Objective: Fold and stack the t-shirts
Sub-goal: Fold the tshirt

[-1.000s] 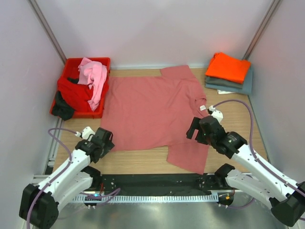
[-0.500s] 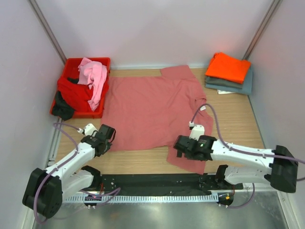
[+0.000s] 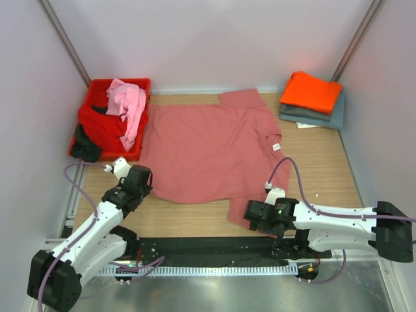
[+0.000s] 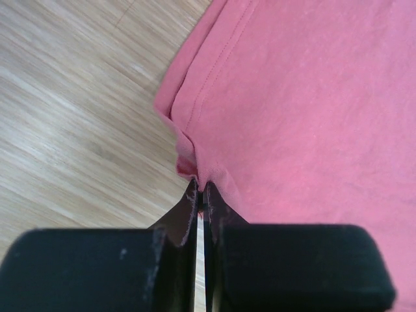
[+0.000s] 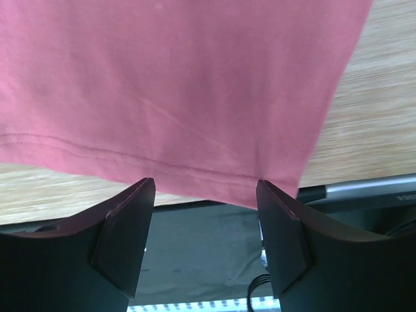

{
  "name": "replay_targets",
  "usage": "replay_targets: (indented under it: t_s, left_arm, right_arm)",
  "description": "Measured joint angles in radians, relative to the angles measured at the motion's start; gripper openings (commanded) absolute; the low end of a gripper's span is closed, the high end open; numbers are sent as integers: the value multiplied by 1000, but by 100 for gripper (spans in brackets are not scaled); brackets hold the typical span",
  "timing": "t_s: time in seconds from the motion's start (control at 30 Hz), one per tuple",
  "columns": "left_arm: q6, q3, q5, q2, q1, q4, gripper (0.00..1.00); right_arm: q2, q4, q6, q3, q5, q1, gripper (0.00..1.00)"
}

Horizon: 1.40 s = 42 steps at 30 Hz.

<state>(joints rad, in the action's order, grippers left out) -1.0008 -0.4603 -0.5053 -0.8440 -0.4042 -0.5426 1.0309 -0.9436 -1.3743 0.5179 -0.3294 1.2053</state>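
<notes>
The salmon-pink t-shirt [image 3: 208, 146] lies spread flat across the middle of the bench [image 3: 325, 162], apparently laid out so both arms can fold it. A folded orange shirt [image 3: 312, 91] tops the stack at the far right, and more shirts are heaped in the red crate [image 3: 97, 82] at the far left. The left hand [image 4: 200, 198] is pressed together, pinching the shirt's near-left hem corner. The right hand [image 5: 205, 195] is spread wide at the hem of what looks like the near sleeve, gripping nothing.

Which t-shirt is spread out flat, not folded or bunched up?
The salmon-pink t-shirt in the middle. The orange shirt sits folded on a stack, the light pink shirt is bunched in the red crate.
</notes>
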Motion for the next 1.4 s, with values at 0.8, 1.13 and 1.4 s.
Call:
replay_targets:
  t_s: [0.8, 1.13, 1.4]
  left_arm:
    - [41, 4, 110, -47, 0, -8, 0]
    - [18, -63, 254, 40, -29, -153, 0]
    - [81, -351, 232, -74, -25, -276, 0]
  right_arm:
    - [13, -163, -41, 135, -39, 6, 1]
    - [-135, -375, -96, 411, -254, 9, 1]
    - [73, -259, 334, 570, -283, -362, 1]
